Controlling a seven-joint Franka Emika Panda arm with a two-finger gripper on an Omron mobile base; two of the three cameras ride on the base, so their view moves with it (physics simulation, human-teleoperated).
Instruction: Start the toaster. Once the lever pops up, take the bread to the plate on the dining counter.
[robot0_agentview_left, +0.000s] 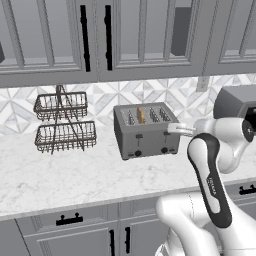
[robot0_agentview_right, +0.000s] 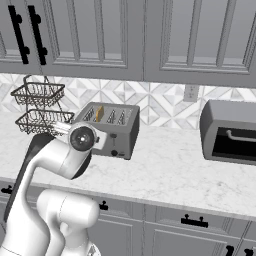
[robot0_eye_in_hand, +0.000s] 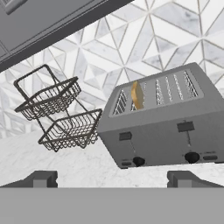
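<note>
My arm bends up at the elbow and reaches forward with the wrist level, and my tool (robot0_eye_in_hand: 112, 178) hangs free with its fingers spread wide, gripping nothing.

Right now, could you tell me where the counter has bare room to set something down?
Bare marble lies in front of the toaster and wire basket rack up to the counter edge, and between toaster and grey oven box. The toaster-rack gap is narrower.

Marble counter (robot0_agentview_left: 75, 180) has the toaster (robot0_agentview_left: 146, 131), a two-tier wire basket rack (robot0_agentview_left: 64, 122) to its left, and a grey microwave-looking box (robot0_agentview_right: 231, 132) on the right.
</note>
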